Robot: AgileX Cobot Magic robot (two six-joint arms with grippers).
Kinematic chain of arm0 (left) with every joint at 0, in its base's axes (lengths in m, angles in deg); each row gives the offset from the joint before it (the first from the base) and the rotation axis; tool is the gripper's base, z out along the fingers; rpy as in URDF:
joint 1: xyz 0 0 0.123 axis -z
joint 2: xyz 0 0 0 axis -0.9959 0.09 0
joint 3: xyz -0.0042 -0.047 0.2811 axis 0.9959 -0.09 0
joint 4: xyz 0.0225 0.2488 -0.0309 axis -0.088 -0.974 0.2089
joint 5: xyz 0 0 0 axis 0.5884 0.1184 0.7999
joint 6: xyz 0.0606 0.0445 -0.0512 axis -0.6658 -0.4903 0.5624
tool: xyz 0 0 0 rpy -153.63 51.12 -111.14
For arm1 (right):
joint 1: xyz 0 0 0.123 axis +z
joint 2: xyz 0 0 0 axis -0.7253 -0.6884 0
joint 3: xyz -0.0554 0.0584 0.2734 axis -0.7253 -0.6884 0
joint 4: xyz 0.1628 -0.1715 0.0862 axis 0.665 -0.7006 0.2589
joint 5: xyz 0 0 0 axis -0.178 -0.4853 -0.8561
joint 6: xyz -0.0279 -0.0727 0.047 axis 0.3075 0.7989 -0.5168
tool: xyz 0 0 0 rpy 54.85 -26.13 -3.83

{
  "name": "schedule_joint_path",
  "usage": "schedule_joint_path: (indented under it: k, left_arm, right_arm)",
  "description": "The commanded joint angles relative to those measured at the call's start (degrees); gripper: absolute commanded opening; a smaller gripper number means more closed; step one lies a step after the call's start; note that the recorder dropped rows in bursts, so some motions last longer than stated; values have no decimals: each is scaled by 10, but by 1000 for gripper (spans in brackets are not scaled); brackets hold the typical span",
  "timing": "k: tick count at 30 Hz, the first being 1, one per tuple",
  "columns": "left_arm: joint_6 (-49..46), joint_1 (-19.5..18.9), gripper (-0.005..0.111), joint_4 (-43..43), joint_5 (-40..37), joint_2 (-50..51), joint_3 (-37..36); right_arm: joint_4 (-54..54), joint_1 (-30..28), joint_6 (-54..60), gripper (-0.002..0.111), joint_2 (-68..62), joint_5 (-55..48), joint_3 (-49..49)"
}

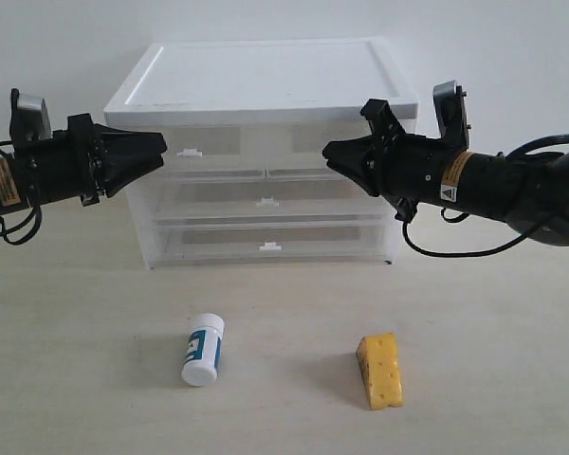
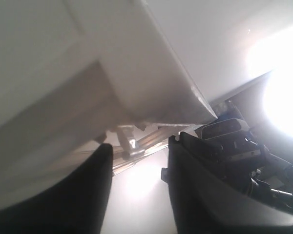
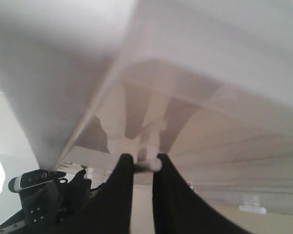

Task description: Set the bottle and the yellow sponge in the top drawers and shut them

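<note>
The white pill bottle point(image 1: 202, 349) lies on its side on the table in front of the cabinet, and the yellow sponge point(image 1: 379, 370) rests to its right. Both top drawers point(image 1: 266, 142) sit pushed in. My left gripper point(image 1: 161, 148) is open, its tips just short of the left drawer's white clip handle point(image 1: 188, 152). In the left wrist view that handle point(image 2: 132, 144) shows just beyond the spread fingers point(image 2: 185, 161). My right gripper point(image 1: 328, 152) is at the right top drawer's front. The right wrist view shows its fingers point(image 3: 124, 165) pinched on the white handle point(image 3: 150, 164).
The white cabinet point(image 1: 266, 76) stands at the back of the table against a pale wall. Two full-width drawers point(image 1: 266, 204) lie below the top pair. The bottle and the sponge are about a hand's width apart on the wooden tabletop point(image 1: 284, 313).
</note>
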Motion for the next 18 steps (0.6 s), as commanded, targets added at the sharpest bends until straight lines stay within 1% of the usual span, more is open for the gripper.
schedule_joint_path:
  k: [1, 4, 9, 15, 18]
  left_arm:
    - [4, -1, 36, 24, -7, 3, 4]
    - [4, -1, 36, 24, -13, 3, 4]
    - [4, -1, 36, 25, -13, 3, 4]
    - [4, -1, 36, 27, -16, 3, 4]
    - [4, -1, 36, 28, -31, 6, 4]
  right_arm:
    - [-4, -1, 21, 0, 2, -9, 3]
    - [-43, -1, 21, 0, 3, -5, 2]
    - [-145, 0, -8, 0, 18, 4, 2]
    - [-158, 0, 0, 0, 39, 3, -38]
    - [-171, 0, 17, 0, 63, 10, -83]
